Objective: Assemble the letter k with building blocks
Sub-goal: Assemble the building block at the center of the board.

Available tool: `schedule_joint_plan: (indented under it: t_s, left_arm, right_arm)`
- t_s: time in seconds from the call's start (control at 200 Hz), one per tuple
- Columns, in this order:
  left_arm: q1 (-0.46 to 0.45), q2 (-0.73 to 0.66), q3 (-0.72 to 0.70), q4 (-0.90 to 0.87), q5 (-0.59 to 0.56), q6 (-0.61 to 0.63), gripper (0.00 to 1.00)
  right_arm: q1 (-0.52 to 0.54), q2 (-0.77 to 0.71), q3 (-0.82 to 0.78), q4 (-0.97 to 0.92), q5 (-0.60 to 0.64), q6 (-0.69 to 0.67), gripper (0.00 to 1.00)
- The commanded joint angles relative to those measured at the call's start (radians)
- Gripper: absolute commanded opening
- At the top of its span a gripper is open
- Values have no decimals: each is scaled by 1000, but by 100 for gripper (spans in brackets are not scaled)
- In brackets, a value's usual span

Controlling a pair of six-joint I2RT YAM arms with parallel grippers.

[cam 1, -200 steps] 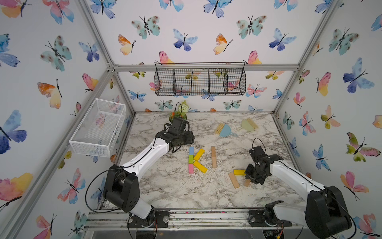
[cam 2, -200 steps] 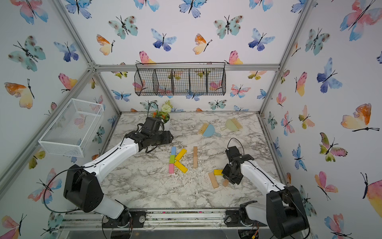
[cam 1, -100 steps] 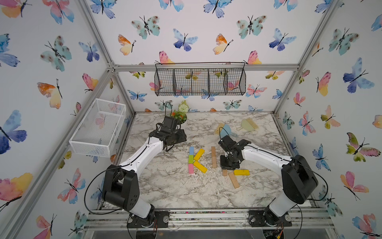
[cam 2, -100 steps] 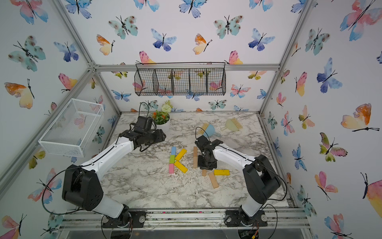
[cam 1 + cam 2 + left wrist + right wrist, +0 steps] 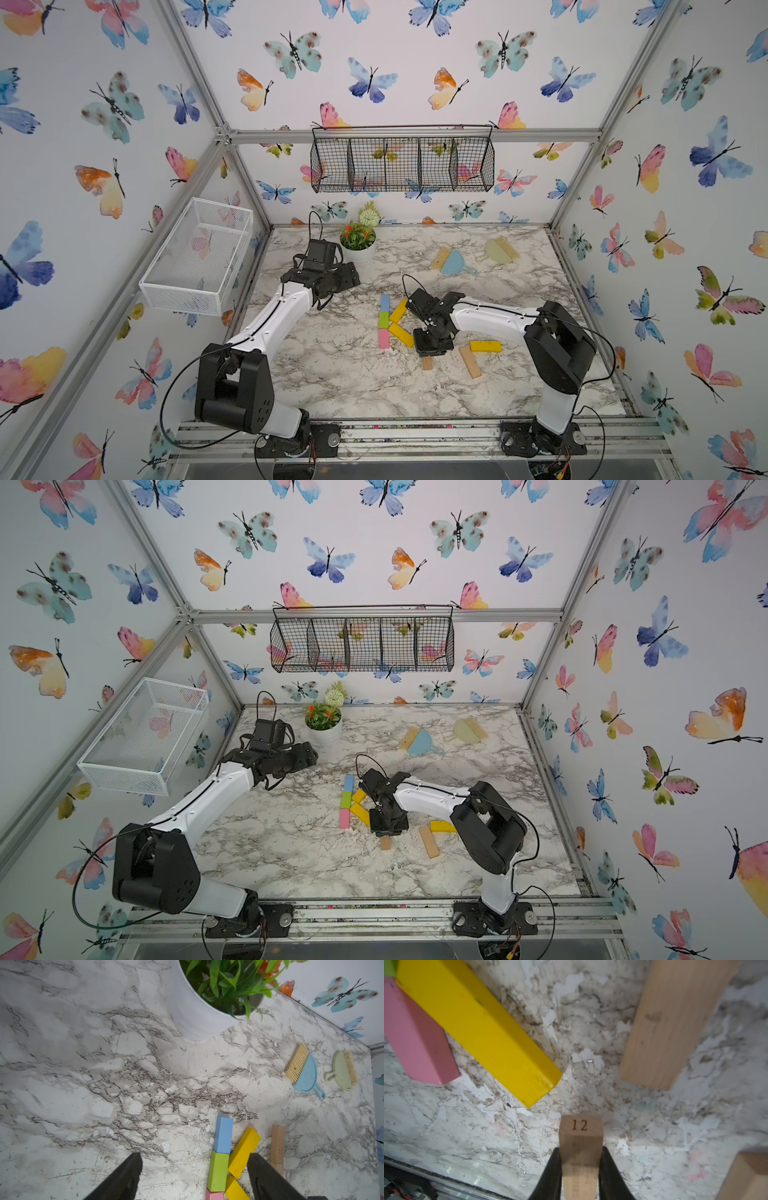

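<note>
The right gripper point(image 5: 581, 1149) is pinched on a tan block stamped 12 point(image 5: 581, 1126). In the right wrist view its two black fingers point(image 5: 552, 1172) press flat against opposite sides of the block, and the numbered end sticks out past the tips over the marble tabletop point(image 5: 446, 1136). Whether that end touches the surface cannot be told. In both top views this gripper points downward just beside the free end of the lower yellow bar point(image 5: 401, 334), with the held block's end showing beneath it. The left gripper point(image 5: 194, 1156) is spread wide with nothing between its fingers; it hovers apart from the blocks, near the potted plant point(image 5: 358, 249). The letter lies mid-table: a light blue block point(image 5: 385, 302), a green block point(image 5: 384, 319) and a pink block point(image 5: 384, 338) run end to end as the stem, while the upper yellow bar point(image 5: 398, 311) and the lower one slant away from the green block. A third yellow bar point(image 5: 485, 346) and a loose tan block point(image 5: 470, 361) lie just beside each other near the right arm point(image 5: 490, 318), and a further tan block point(image 5: 278, 1142) lies beside the upper yellow bar.
</note>
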Motion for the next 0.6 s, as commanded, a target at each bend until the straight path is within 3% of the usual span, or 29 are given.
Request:
schedule_joint_plan:
  t_s: [0.0,0.476,0.596]
  left_arm:
    - [2,-27,-1,12,-6,14,88]
    - [2,-21,-1,14,28,23,100]
    - [2,-22,-2,17,24,25,98]
  right_arm:
    - [-3,-4,-19,19,-3,47,21]
    - [-3,10,-35,-14,91,127,22]
    - [-3,27,-28,-18,97,126,23]
